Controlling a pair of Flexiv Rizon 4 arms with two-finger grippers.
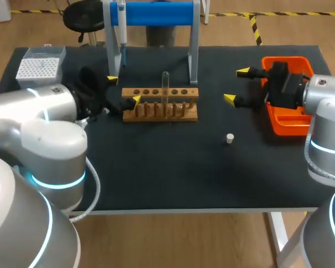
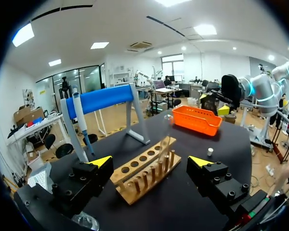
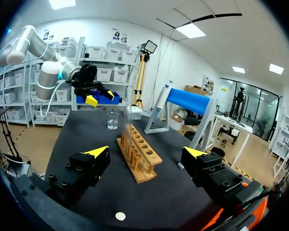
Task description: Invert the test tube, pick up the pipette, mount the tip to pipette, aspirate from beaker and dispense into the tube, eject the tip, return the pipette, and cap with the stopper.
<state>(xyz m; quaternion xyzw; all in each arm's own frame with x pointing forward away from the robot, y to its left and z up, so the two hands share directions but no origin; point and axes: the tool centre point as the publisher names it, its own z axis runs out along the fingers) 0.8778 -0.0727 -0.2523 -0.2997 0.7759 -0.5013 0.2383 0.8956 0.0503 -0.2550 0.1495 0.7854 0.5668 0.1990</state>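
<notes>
Test tube (image 1: pixel 165 84) stands straight up in the wooden rack (image 1: pixel 161 103) in the upper middle of the frame, and the pipette (image 1: pixel 121 25) hangs on the blue stand (image 1: pixel 156 12) at the top. The left gripper (image 1: pixel 124 90) sits just left of the rack, and the right gripper (image 1: pixel 236 85) is at the right by the orange tray (image 1: pixel 279 125); both have fingers wide apart and hold nothing. The small white stopper (image 1: pixel 229 138) lies on the black table (image 1: pixel 156 167) at the lower right of the rack, and the beaker (image 3: pixel 112 120) stands past the rack's far end.
</notes>
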